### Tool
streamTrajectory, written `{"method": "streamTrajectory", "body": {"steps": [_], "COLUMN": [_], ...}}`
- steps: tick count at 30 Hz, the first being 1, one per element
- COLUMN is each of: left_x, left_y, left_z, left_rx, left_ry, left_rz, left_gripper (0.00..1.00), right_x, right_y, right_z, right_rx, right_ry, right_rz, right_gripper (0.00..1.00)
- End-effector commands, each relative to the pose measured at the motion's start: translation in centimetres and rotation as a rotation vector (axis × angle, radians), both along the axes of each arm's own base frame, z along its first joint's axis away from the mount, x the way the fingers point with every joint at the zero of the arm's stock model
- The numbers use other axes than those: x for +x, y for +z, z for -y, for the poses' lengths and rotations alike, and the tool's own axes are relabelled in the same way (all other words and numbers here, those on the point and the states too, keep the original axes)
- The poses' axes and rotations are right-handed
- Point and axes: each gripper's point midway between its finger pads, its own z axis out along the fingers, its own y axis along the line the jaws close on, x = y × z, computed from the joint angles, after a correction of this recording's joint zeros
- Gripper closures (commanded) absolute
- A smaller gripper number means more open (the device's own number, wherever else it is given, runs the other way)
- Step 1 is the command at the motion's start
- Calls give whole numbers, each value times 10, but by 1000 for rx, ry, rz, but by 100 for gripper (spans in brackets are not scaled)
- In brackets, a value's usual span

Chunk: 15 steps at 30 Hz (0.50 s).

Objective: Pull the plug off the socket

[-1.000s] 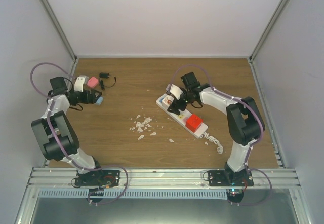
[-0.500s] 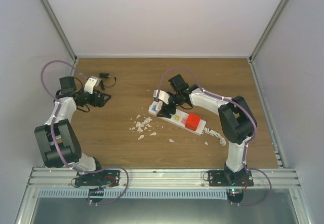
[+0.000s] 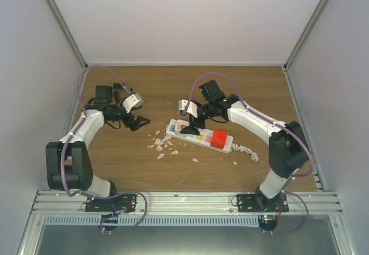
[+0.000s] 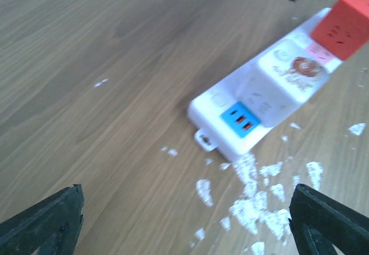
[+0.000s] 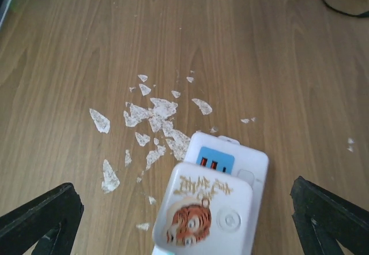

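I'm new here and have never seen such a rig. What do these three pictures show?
Two robot arms are bolted at the near edge of a wooden table. The wide picture looks down from above. The other two come from a camera on each wrist, and the black wedges in their bottom corners are that arm's own fingers. On the table lies a long white power strip carrying a red cube-shaped plug and a white block with a tiger picture, beside white flakes. The left gripper and the right gripper are open, holding nothing. The right one is above the strip's end.
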Motion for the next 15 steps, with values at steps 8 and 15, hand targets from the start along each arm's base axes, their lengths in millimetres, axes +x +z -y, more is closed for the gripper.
{"method": "streamTrajectory", "body": {"steps": [8, 15], "left_x": [-32, -28], "left_y": [-16, -30], "left_z": [99, 145], "left_rx": [92, 130], "left_ry": [-491, -665], "left_rz": [151, 201], "left_gripper": [1, 1], "right_x": [-33, -41], "right_y": [-11, -24], "right_z": [90, 129], "right_rx": [-130, -205], "right_ry": [-148, -228], "right_rz": [-61, -64], "right_gripper": [0, 0]}}
